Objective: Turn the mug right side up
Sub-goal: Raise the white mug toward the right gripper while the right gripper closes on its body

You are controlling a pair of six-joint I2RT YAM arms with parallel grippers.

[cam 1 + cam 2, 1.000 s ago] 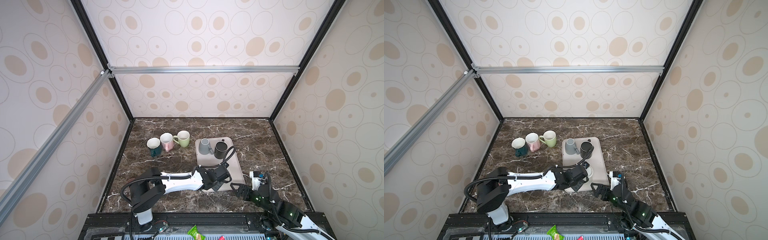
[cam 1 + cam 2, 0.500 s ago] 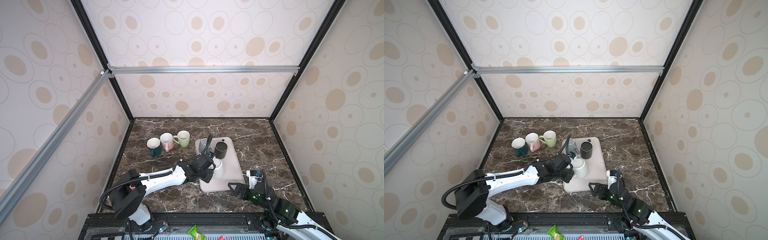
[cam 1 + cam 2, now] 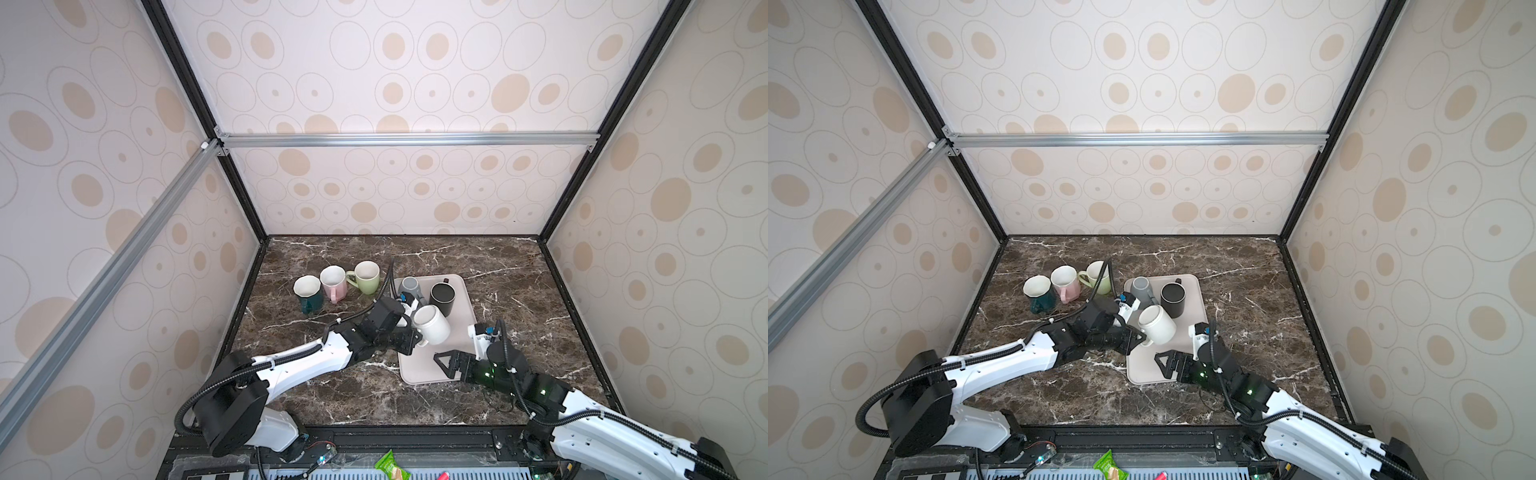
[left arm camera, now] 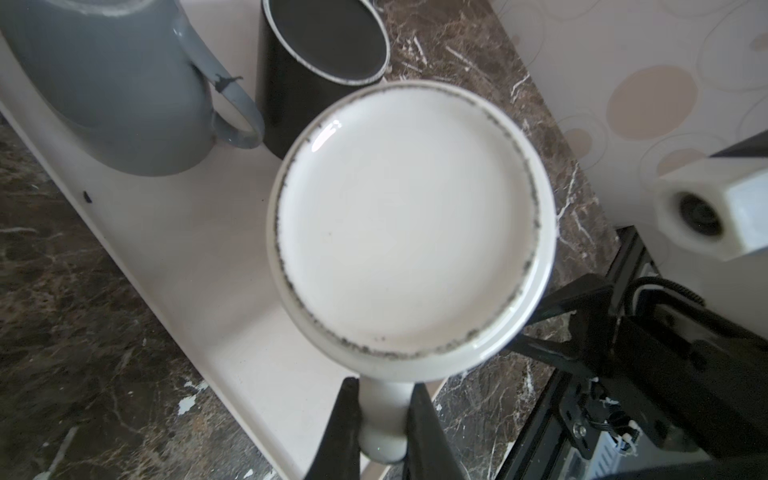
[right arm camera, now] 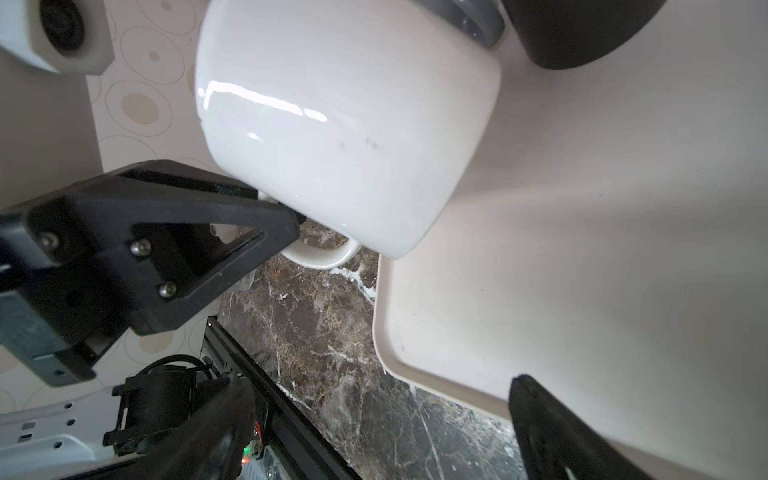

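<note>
- White mug (image 3: 432, 330), lower centre of a top view, hangs tilted over the beige tray (image 3: 419, 370), base uppermost, not yet righted.
- Left end effector (image 4: 382, 415) pinches its handle, likely so the wrist can roll it upright.
- Right end effector (image 3: 449, 365) sits spread, empty, at the tray's lower edge.

We read no text, label or number, none on the mug (image 3: 432, 330); the green packet (image 3: 389, 466) is too small to tell.
</note>
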